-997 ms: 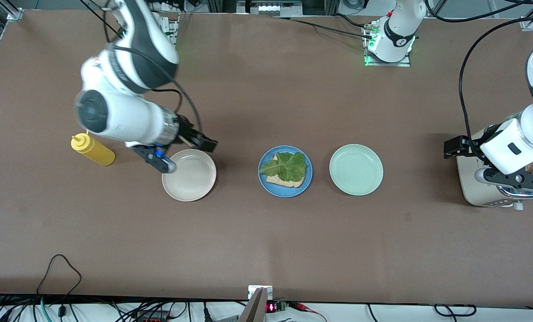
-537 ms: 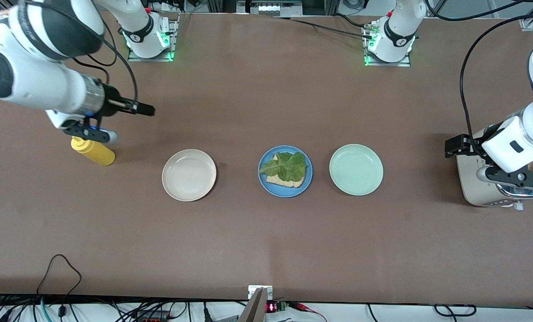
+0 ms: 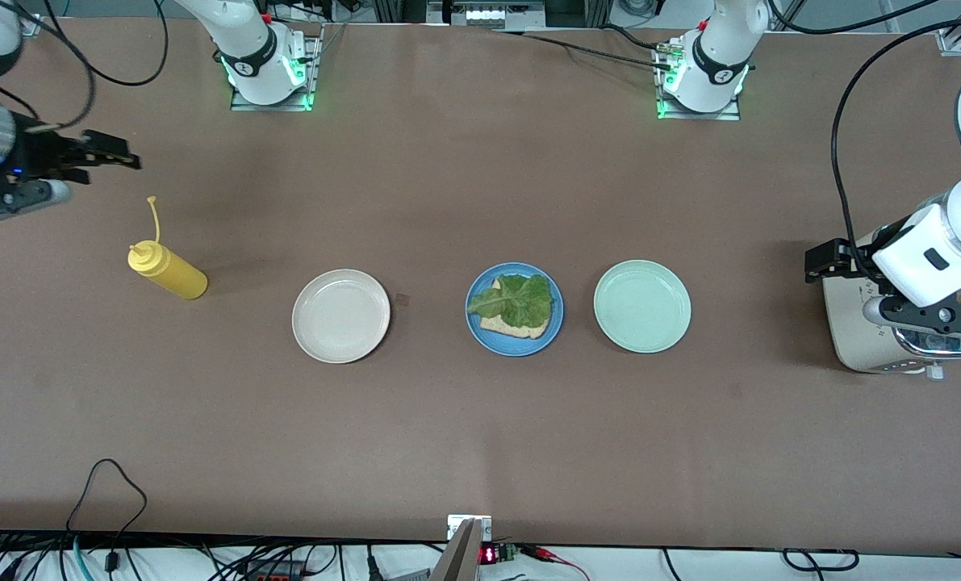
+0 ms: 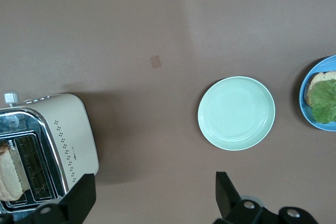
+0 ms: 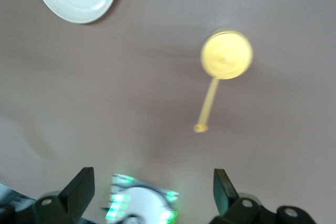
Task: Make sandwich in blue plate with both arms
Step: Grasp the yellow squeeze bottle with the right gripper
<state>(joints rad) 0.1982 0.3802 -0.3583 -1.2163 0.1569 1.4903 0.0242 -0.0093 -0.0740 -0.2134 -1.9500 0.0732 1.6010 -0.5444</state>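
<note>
Since a second ago the right hand (image 3: 117, 155) has swung away from the cream-white plate (image 3: 340, 315) to the right arm's end of the bench (image 3: 480, 436), fingers spread and empty, over bare surface near the yellow squeeze bottle (image 3: 167, 273). At the bench's middle sits the blue plate (image 3: 515, 310), carrying one slice of toast (image 3: 512, 325) under a lettuce leaf (image 3: 512, 298). Beside the blue plate, toward the left arm's end, lies the mint-green plate (image 3: 642, 306); the cream-white plate flanks it toward the right arm's end. Nothing has shifted on the plates. The left hand (image 3: 819, 263) hovers released over the toaster (image 3: 867, 347), which holds a bread slice (image 4: 9, 177).
</note>
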